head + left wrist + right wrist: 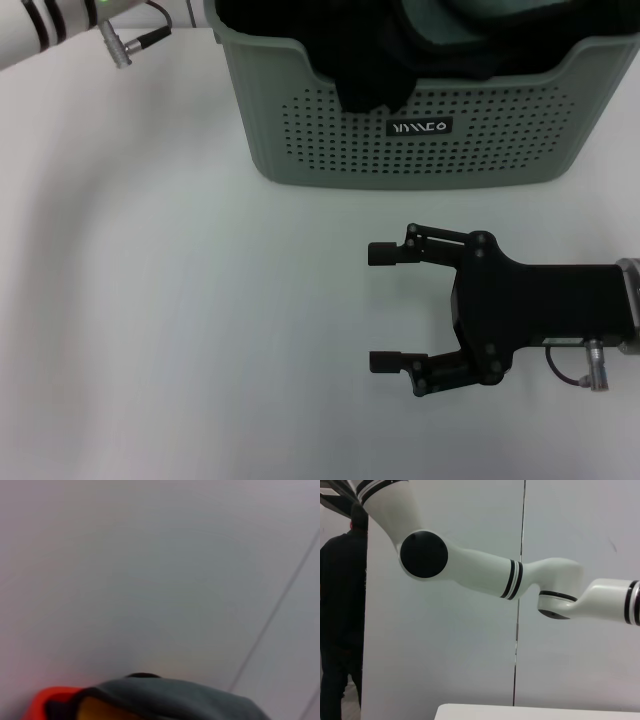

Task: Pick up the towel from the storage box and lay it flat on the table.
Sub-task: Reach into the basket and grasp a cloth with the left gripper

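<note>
The storage box (330,130), a sage-green perforated basket with a black label, stands at the back of the white table (150,300). A grey-teal cloth with a yellow underside, the towel (170,700), fills the near edge of the left wrist view, close to the camera and against a pale wall. My left arm (50,25) reaches in at the far left; its gripper is out of view. My right gripper (384,308) is open and empty, low over the table in front of the box, pointing left.
A black cloth (370,70) hangs over the box's front rim, and another grey-teal cloth with a black rim (440,20) lies inside. An orange-red shape (45,702) shows beside the towel. A person in black (342,605) stands beyond the table.
</note>
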Robot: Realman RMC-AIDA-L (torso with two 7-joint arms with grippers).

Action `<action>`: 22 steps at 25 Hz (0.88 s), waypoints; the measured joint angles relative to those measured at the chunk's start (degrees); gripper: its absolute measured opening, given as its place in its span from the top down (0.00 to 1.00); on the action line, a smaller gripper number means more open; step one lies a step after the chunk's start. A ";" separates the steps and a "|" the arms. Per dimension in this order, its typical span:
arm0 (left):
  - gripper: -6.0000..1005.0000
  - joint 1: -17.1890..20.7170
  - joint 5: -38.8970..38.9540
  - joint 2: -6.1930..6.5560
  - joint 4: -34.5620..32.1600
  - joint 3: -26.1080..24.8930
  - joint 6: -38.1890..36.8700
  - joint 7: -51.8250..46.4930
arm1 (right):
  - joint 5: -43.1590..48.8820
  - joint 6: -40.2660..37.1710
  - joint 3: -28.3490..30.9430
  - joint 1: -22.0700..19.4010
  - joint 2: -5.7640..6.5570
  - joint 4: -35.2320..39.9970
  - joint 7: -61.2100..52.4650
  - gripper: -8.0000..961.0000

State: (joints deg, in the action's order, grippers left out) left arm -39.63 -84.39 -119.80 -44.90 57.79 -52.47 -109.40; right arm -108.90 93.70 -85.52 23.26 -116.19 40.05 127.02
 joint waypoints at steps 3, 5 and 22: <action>0.31 0.00 0.05 -0.02 0.00 1.25 0.83 -0.04 | 0.00 -0.04 0.00 0.00 0.00 -0.06 0.23 0.09; 0.31 -0.20 0.40 -0.02 -0.01 2.41 0.74 -0.19 | 0.00 -0.11 0.00 0.00 0.00 -0.07 0.27 0.09; 0.59 -0.64 2.62 -0.30 -0.77 7.36 -0.67 0.39 | -0.61 0.51 -0.14 0.02 0.00 -1.50 0.91 0.09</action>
State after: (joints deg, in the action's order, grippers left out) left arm -40.27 -81.77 -120.10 -45.67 65.14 -53.15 -109.01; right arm -109.52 94.20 -85.66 23.28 -116.19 38.56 127.93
